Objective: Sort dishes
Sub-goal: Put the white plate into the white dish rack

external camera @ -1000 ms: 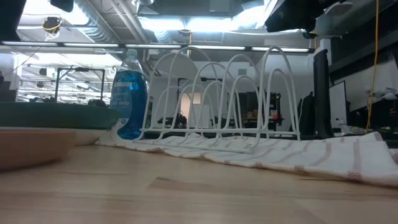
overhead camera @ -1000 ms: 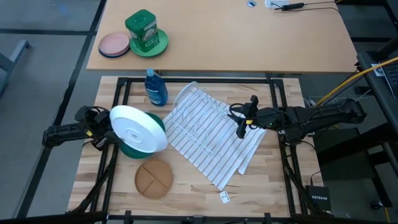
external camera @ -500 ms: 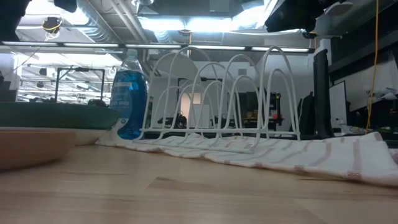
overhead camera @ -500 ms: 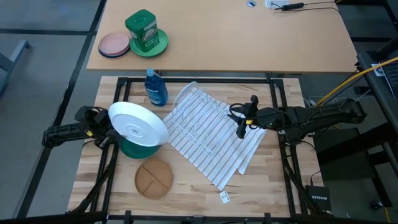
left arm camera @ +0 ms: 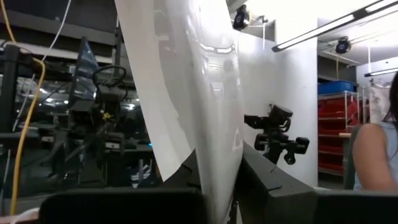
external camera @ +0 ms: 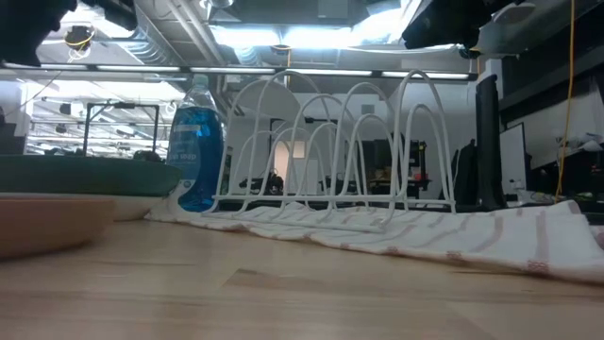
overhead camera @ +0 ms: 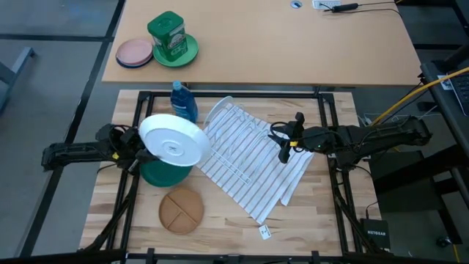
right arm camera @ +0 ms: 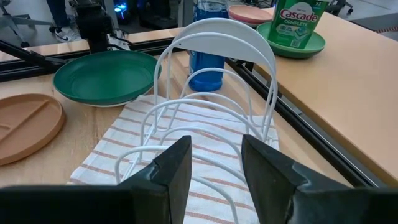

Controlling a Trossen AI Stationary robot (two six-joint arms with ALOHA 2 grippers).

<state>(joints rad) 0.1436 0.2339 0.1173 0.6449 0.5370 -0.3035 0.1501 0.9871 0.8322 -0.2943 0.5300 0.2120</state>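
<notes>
My left gripper point(overhead camera: 139, 149) is shut on a white plate point(overhead camera: 174, 142), held in the air above the dark green plate point(overhead camera: 163, 174) on the table's left side. In front of that, the tan-brown divided plate point(overhead camera: 182, 210) lies flat on the wood. A second white plate point(right arm camera: 219, 38) stands on edge in the far end slot of the white wire rack point(overhead camera: 233, 139). My right gripper point(overhead camera: 284, 152) hangs open over the right side of the rack and touches nothing. My left gripper pinches the white plate's rim point(left arm camera: 219, 186) between its two fingers point(left arm camera: 268, 182), coming level from the table's left side. The plate is lifted clear of the green plate and stretches from the fingers toward the rack, its underside showing to the high camera.
The rack stands on a striped towel point(overhead camera: 275, 180). A blue soap bottle point(overhead camera: 183, 104) stands just beyond the held plate. On the far table a small pink plate point(overhead camera: 134, 53) lies beside a green canister point(overhead camera: 168, 35) on a pale green plate. A person point(left arm camera: 378, 163) shows in the room behind.
My left gripper has carried the white plate toward the table's right and far edges, closer to the rack and bottle, uncovering more of the green plate. It stays shut on the plate. The right arm has kept still.
</notes>
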